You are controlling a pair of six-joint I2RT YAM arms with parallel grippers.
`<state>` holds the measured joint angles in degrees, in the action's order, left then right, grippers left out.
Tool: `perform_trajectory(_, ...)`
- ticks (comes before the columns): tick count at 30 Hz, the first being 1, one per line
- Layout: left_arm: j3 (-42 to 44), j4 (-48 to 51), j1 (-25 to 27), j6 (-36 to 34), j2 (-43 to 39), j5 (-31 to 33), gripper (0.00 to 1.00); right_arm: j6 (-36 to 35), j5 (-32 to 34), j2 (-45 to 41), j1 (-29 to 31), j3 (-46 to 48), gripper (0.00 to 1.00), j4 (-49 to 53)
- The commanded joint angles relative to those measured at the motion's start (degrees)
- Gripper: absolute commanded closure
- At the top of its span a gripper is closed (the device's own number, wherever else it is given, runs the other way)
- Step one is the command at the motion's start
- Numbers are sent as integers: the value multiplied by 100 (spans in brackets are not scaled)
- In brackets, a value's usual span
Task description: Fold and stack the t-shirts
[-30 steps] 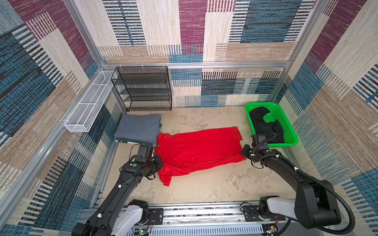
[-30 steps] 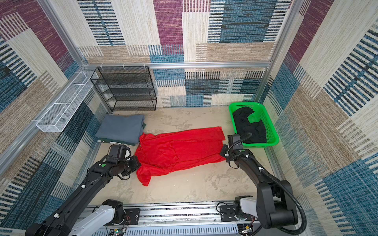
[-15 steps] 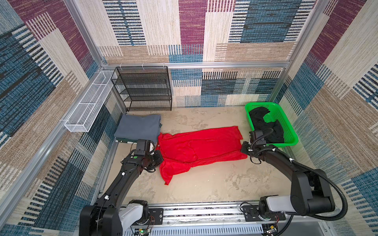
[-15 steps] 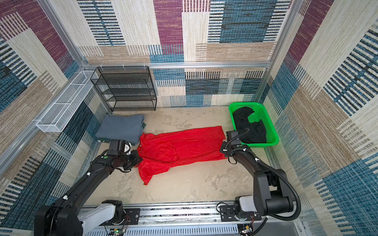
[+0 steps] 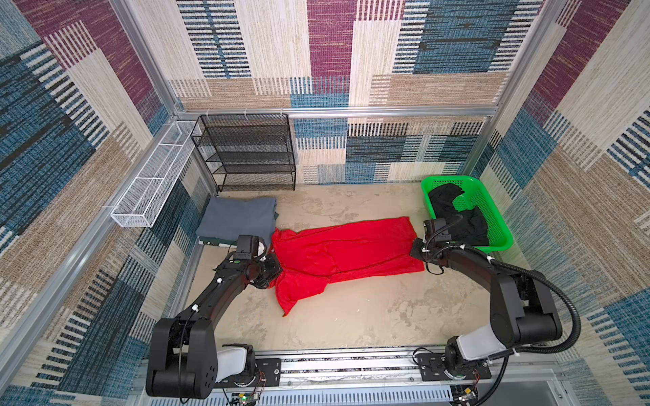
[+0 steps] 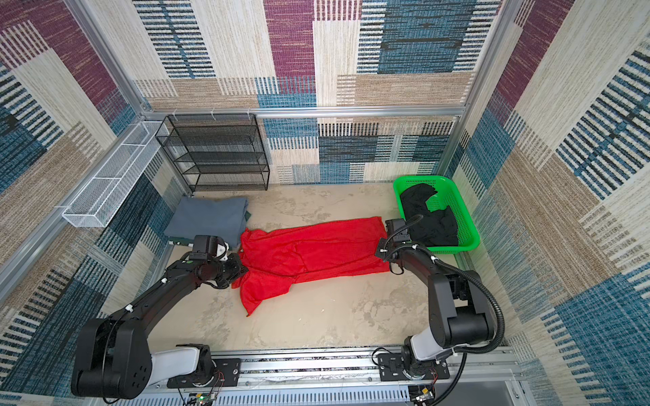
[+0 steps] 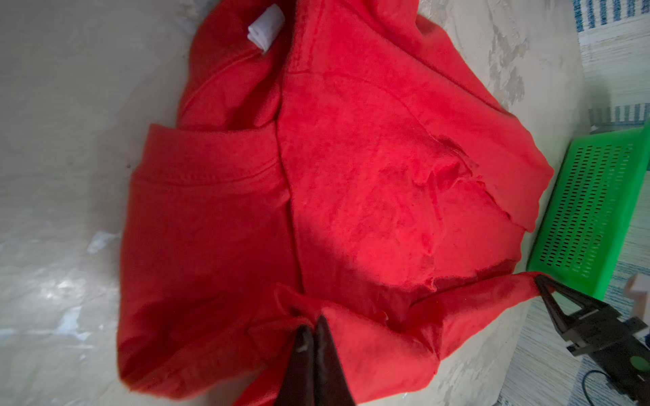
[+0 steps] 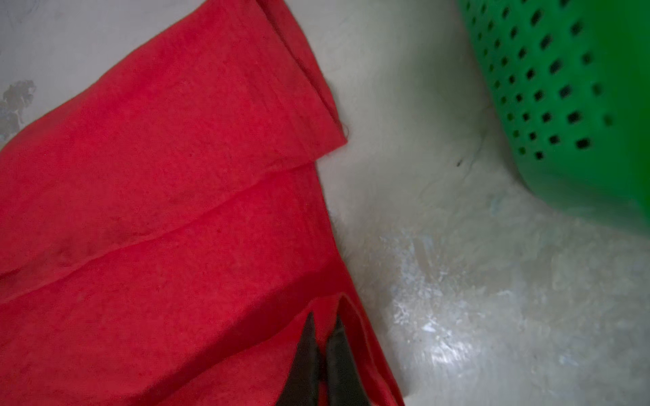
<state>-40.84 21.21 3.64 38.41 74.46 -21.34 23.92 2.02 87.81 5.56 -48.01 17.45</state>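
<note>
Pinching the red t-shirt point(image 5: 344, 249) at both ends on the tabletop point(image 5: 351, 316): from the left with the left tool point(image 5: 272, 271), pressed together on a bunched fold at the left end, and from the right with the right tool point(image 5: 418, 250), pressed together on the right edge. Lying lengthwise from left to right across the middle of the tabletop, folded into a long narrow band, with one loose flap trailing toward the near side at the left end. Showing, in the left wrist view, dark fingertips point(image 7: 299, 351) closed tight with red cloth puckered around them, a white label point(image 7: 265, 28) at the neck, and a strip of cloth running across to the right tool point(image 7: 540, 281), clamped on a corner. Showing, in the right wrist view, the right tool point(image 8: 323, 323) closed on the edge of the layered red cloth, with bare tabletop between the red t-shirt and the green basket point(image 8: 562, 88). Resting flat and folded at the far left, just beside the red t-shirt's left end: the grey t-shirt point(image 5: 239, 219). Sitting crumpled inside the green basket point(image 5: 492, 211) at the far right: the black t-shirt point(image 5: 471, 225). Standing against the far wall: a black wire rack point(image 5: 249, 151). Hanging along the left wall: a white wire tray point(image 5: 151, 186).
</note>
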Motion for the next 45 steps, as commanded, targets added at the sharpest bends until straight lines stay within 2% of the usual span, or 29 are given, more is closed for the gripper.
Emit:
perform_trajectory(1,-132,-338,-71,59,158,-257,100,-80,169,158,-3,-124,99,-179)
perform_trajectory(13,-577,-402,-289,-3,706,-483,100,-212,329,539,-3,-283,98,-151)
perform_trajectory(17,-716,-424,-320,-68,1008,-531,100,-261,273,588,-3,-334,88,-159)
perform_trajectory(18,-764,-425,-328,-85,1086,-549,94,-269,270,588,-3,-353,84,-155)
perform_trajectory(19,-808,-429,-329,-88,1159,-555,84,-279,252,588,-3,-363,77,-170)
perform_trajectory(20,-852,-481,-338,-89,1216,-602,73,-292,241,575,-3,-378,65,-162)
perform_trajectory(22,-891,-639,-338,-39,1245,-692,59,-287,212,526,-14,-394,50,-139)
perform_trajectory(23,-886,-742,-338,-4,1217,-743,48,-291,192,477,-3,-397,42,-131)
perform_trajectory(25,-858,-861,-338,17,1097,-792,43,-267,177,367,-4,-388,28,-89)
perform_trajectory(29,-711,-775,-329,-67,648,-624,33,-213,114,73,-3,-308,15,-40)
perform_trajectory(36,-65,-197,-230,-214,-538,-94,29,-75,-331,-479,-3,-100,13,50)
perform_trajectory(40,542,118,56,-146,-1415,262,27,-39,-675,-689,2,57,12,8)
perform_trajectory(45,1135,735,401,22,-2361,654,27,-28,-727,-672,-4,0,12,92)
